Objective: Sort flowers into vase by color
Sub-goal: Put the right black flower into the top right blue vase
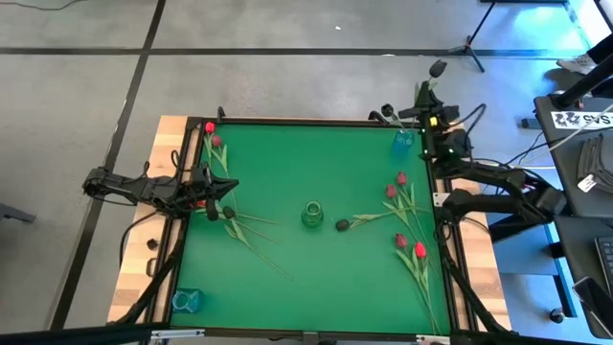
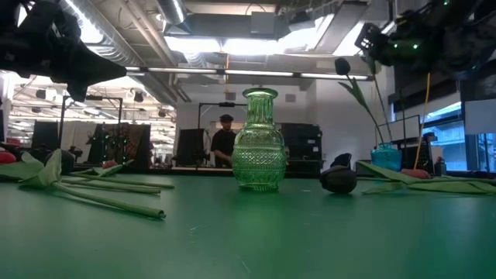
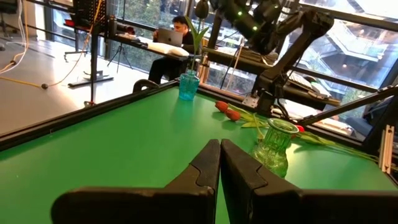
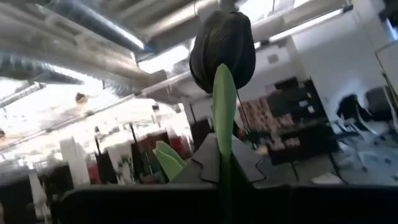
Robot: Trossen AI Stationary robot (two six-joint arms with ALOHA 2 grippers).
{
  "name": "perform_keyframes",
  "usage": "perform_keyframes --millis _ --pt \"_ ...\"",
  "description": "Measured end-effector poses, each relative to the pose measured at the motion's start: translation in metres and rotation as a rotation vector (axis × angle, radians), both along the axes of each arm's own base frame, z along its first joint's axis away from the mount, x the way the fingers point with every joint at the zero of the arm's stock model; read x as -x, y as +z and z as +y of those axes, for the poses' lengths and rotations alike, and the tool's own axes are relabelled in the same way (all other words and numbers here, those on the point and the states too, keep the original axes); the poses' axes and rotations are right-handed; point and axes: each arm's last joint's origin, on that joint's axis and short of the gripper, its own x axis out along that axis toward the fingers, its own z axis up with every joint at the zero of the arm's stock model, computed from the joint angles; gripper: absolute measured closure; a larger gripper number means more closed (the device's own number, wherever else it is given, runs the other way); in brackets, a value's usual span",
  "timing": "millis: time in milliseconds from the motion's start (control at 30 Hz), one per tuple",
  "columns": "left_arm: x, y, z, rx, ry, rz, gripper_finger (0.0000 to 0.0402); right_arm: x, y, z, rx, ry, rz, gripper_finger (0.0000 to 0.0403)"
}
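Observation:
My right gripper (image 4: pixel 222 158) is raised over the table's far right corner (image 1: pixel 428 91), shut on a black-headed flower (image 4: pixel 222 53). In the low view this flower's stem (image 2: pixel 370 116) runs down into a blue vase (image 2: pixel 385 157). At the table's left edge my left gripper (image 3: pixel 220 162) is level and shut on nothing. A green glass vase (image 1: pixel 312 214) stands mid-table with a black flower (image 1: pixel 342 225) lying beside it. Red flowers (image 1: pixel 401 178) lie on the right, red ones (image 1: pixel 210 127) lie at the far left, and a black one (image 1: pixel 228 213) lies near my left gripper. My right gripper pinches the black flower's green stem (image 4: pixel 224 124) between its two fingers, just below the head. The fingers slant upward and the head stands beyond their tips. The flower leans over the table's far right corner, and its lower stem reaches down to the blue vase (image 1: pixel 402 144).
A second blue vase (image 1: pixel 187 300) stands at the near left corner. More red flowers (image 1: pixel 420 250) lie along the right edge. Bare green table (image 1: pixel 316 287) lies between the green vase and the near edge. A person sits beyond the table (image 3: pixel 177 31).

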Motion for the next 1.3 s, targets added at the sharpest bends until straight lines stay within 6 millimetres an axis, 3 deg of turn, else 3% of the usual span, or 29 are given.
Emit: perform_keyframes --millis 100,433,800,1167,1300 --pt "0.0 0.0 0.0 0.0 0.0 0.0 0.0391 0.0 0.001 -0.002 0.05 -0.001 -0.067 0.0399" --pt "0.0 0.0 0.0 0.0 0.0 -0.001 0.0391 -0.006 -0.014 -0.014 -0.022 -0.046 0.013 0.0398" --pt "0.0 0.0 0.0 0.0 0.0 0.0 0.0391 -0.016 -0.042 -0.028 -0.179 -0.123 0.06 0.0393" --pt "0.0 0.0 0.0 0.0 0.0 0.0 0.0391 -0.018 -0.052 -0.032 -0.248 -0.166 0.077 0.026" --pt "0.0 0.0 0.0 0.0 0.0 0.0 0.0391 -0.016 -0.052 -0.031 -0.3 -0.172 0.125 0.0231"
